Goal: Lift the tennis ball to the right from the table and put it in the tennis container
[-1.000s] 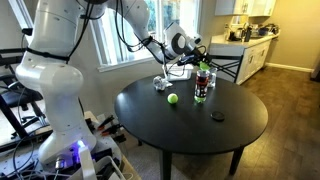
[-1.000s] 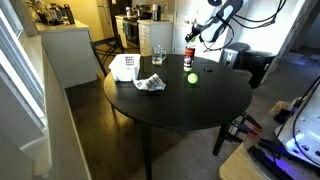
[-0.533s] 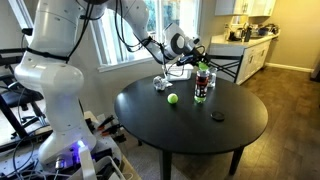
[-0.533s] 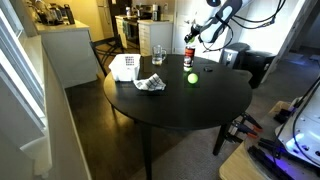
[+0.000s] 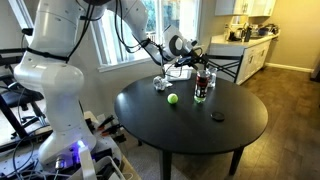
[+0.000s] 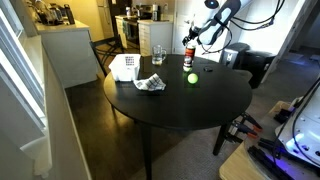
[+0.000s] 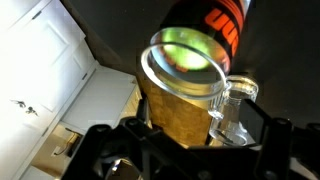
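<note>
Nearest on the table (image 5: 160,132), a spare ball (image 5: 173,98) sits loose. Just past it the tennis container (image 5: 203,88) stands upright, and the wrist view shows the tennis ball (image 7: 188,50) down inside its mouth. Gripper (image 5: 203,64) hangs right above, fingers spread, holding nothing.

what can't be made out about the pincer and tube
- Pincer jaws: too small and dark to make out in both exterior views. Only the wrist view shows them, as blurred dark parts at its bottom edge, and there they are open.
- Tennis container: green shows through its mouth in the wrist view, but the banding hides how many balls are inside.
- Small dark object on the table: too small to identify in an exterior view.
</note>
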Action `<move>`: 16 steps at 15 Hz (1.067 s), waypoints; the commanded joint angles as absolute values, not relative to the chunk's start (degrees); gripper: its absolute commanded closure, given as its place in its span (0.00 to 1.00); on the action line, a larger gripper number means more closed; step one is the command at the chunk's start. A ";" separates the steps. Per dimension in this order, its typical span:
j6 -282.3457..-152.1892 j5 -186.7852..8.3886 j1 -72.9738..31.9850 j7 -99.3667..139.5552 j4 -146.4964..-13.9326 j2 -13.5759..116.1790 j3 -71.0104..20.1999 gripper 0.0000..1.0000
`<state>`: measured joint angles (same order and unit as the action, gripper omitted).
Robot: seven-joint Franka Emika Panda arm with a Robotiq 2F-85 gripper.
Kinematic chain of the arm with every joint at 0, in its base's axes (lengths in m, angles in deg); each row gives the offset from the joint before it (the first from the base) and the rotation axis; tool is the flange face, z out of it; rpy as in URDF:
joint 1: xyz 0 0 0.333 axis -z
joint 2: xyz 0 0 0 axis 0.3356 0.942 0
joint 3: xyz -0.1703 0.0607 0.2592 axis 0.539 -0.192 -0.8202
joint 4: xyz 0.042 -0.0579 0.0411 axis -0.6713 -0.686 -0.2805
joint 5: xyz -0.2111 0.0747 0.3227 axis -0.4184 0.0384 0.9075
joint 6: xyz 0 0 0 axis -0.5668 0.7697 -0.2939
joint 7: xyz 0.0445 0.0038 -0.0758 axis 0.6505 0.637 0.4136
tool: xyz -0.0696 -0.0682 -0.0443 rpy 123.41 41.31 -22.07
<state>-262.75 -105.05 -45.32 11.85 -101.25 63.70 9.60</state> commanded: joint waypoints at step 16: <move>-262.74 -104.84 -45.33 11.83 -102.28 63.64 9.39 0.00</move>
<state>-262.74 -104.84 -45.33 11.83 -102.28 63.64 9.39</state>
